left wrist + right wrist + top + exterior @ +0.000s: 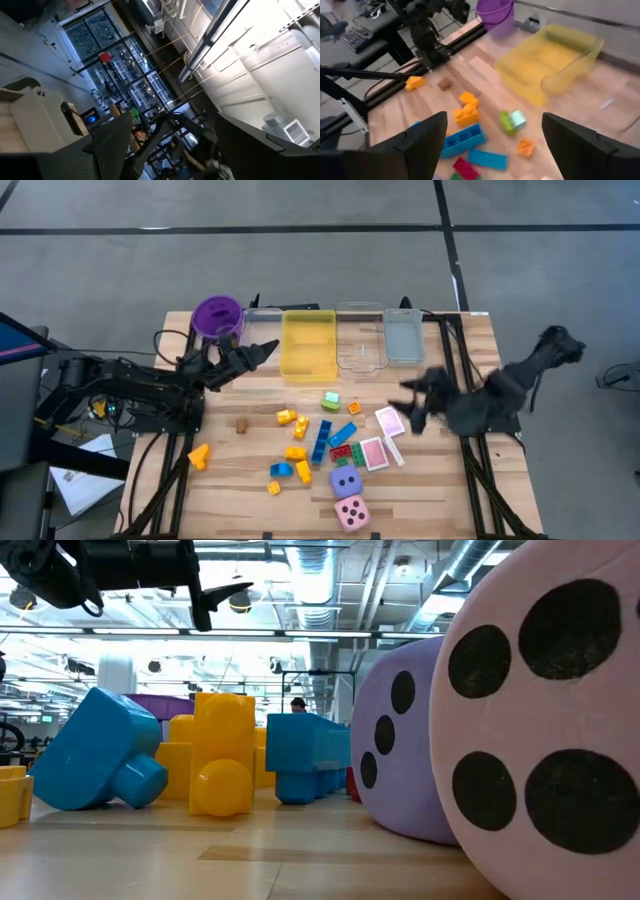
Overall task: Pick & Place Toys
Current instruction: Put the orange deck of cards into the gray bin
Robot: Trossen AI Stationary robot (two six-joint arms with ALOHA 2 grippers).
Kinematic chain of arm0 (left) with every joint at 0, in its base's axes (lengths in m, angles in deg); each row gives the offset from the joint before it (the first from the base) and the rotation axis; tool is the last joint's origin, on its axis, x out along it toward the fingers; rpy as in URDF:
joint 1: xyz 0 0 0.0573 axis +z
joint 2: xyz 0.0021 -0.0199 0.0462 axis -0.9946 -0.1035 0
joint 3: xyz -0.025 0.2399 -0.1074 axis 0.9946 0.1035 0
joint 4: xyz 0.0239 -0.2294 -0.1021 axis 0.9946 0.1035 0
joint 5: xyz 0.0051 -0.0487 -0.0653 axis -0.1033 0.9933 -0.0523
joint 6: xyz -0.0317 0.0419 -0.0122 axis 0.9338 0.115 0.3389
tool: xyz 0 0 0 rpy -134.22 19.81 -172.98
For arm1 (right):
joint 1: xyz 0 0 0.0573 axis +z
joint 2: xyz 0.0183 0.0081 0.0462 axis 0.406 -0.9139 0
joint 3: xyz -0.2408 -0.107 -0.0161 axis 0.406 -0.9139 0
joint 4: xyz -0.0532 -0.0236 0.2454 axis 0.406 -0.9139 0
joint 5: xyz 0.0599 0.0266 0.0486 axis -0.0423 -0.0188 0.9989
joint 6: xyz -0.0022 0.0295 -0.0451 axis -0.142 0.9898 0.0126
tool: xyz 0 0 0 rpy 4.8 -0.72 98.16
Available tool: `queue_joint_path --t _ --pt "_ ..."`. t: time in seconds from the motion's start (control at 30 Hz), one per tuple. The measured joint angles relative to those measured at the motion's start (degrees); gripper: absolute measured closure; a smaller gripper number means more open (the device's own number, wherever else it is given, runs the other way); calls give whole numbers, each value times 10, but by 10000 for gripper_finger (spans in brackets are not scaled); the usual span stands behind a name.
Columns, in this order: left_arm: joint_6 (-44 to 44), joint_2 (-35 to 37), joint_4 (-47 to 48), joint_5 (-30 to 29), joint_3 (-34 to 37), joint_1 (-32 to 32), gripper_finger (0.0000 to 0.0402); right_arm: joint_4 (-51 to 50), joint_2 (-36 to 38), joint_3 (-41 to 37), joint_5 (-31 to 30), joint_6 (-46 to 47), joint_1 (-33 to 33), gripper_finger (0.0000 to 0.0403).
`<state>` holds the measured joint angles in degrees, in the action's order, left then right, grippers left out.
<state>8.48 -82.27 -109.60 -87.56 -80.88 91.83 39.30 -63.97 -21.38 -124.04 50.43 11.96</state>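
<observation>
Hovering spread, right gripper near table's right edge, just beside cards, nearer than left gripper, spread at far-left by cup.

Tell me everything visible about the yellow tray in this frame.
The yellow tray is a rectangular, translucent yellow plastic bin with raised walls and rounded corners. It sits upright and looks empty, at the table's far edge. The purple cup stands apart on one side; a clear tray sits close against the other. The right wrist view shows its open, glossy inside. Neither arm touches it; the left gripper hovers just beside it, fingers open.
</observation>
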Motion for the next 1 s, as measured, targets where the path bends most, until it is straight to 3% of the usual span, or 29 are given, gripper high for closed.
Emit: queue_joint_path --t 0.13,0.23,0.3,0.4,0.47,0.53,0.73,1.0 --pt "-2 0 2 0 0 0 124 -23 -64 0 -89 183 100 85" --pt "-2 0 11 0 0 0 124 -53 -111 0 -102 299 145 85" --pt "-3 0 18 0 0 0 124 -87 -142 0 -64 370 155 85" --pt "-3 0 22 0 0 0 124 -151 -181 0 61 440 154 85" --pt "-3 0 25 0 0 0 124 -179 -201 0 131 463 154 85" --pt "-3 0 24 0 0 0 124 -198 -215 0 163 486 156 85" --pt "-3 0 24 1 0 0 124 -205 -220 0 168 528 160 85" --pt "-4 0 24 1 0 0 124 -191 -220 0 199 499 134 85"
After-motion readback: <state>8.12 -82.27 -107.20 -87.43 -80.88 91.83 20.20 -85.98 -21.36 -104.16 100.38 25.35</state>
